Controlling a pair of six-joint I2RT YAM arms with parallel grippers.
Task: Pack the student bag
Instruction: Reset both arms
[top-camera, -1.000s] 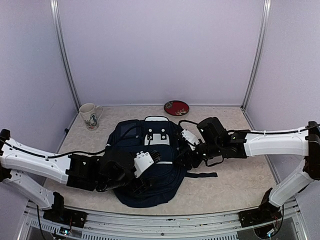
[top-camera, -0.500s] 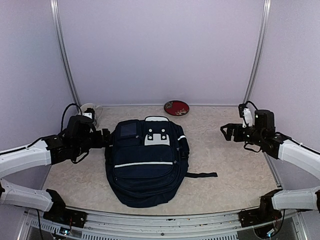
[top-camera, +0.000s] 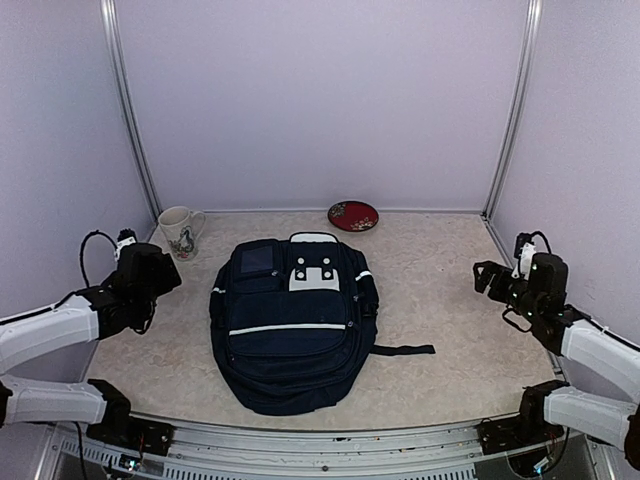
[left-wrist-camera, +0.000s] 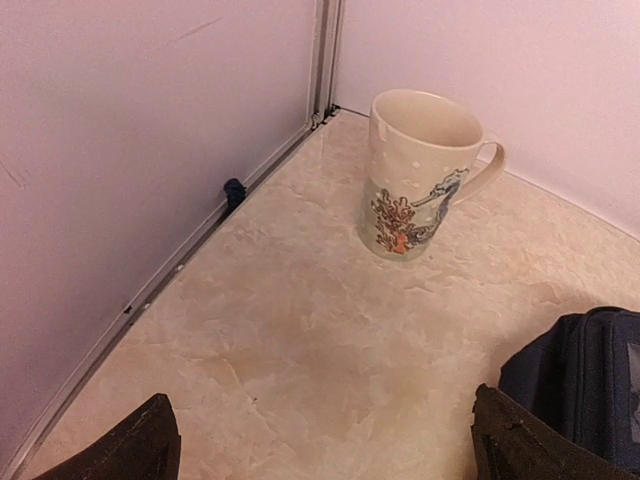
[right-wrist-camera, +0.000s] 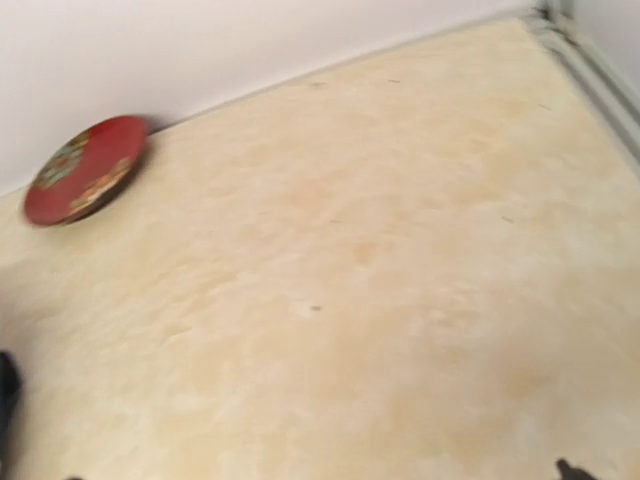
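Observation:
The student bag, dark navy with a white top patch and a thin white stripe, lies flat and closed in the middle of the table. Its corner shows in the left wrist view. My left gripper is open and empty, left of the bag and near the mug; in its wrist view the fingers stand wide apart over bare table. My right gripper is open and empty, well to the right of the bag; in its wrist view only the fingertips show.
A cream mug with a coral and seahorse print stands upright at the back left, also in the left wrist view. A red plate lies at the back wall, also in the right wrist view. A black strap trails right from the bag.
Both arms have drawn back from on top of the bag to the sides, the left toward the mug, the right toward the right wall. The bag lies still.

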